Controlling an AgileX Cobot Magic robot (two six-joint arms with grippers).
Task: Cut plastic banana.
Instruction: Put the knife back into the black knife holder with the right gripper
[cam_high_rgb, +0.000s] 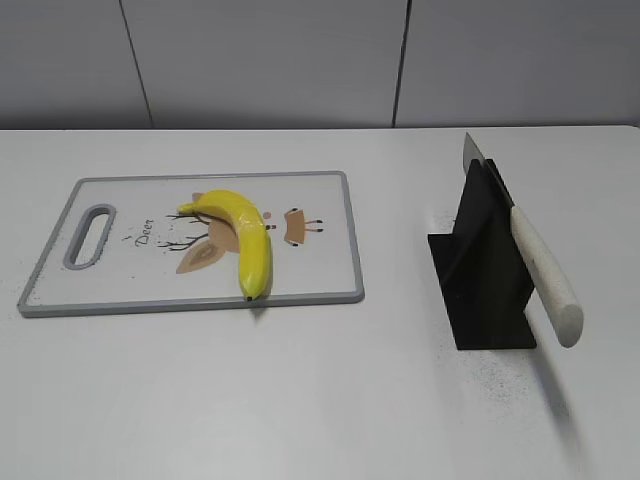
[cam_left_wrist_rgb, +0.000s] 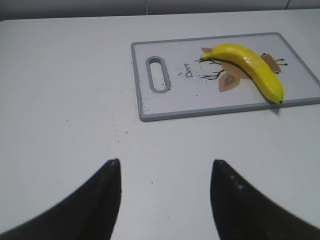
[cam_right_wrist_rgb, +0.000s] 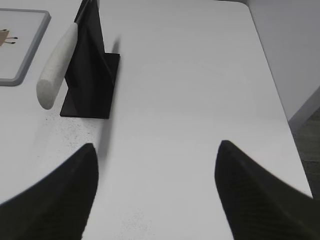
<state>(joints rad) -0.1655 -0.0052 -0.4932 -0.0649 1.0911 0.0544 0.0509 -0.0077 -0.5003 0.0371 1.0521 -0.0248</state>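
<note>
While both black grippers, left (cam_left_wrist_rgb: 165, 170) and right (cam_right_wrist_rgb: 156, 155), hover spread wide over the white table (cam_high_rgb: 330, 400), glossy yellow plastic banana (cam_high_rgb: 243, 236) lying on grey-rimmed white cutting board (cam_high_rgb: 320, 200), white-handled knife (cam_high_rgb: 540, 270) resting in black stand (cam_high_rgb: 480, 270) beyond.

Bare table (cam_high_rgb: 330, 400) between cutting board (cam_high_rgb: 320, 190) and knife stand (cam_high_rgb: 480, 290).

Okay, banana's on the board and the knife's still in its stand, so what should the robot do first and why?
Probably send the right gripper forward to the knife and close on its white handle. The knife still rests in the black stand, both grippers are open and empty, and the banana lies uncut on the cutting board, so no cut can start until the knife is held.
</note>
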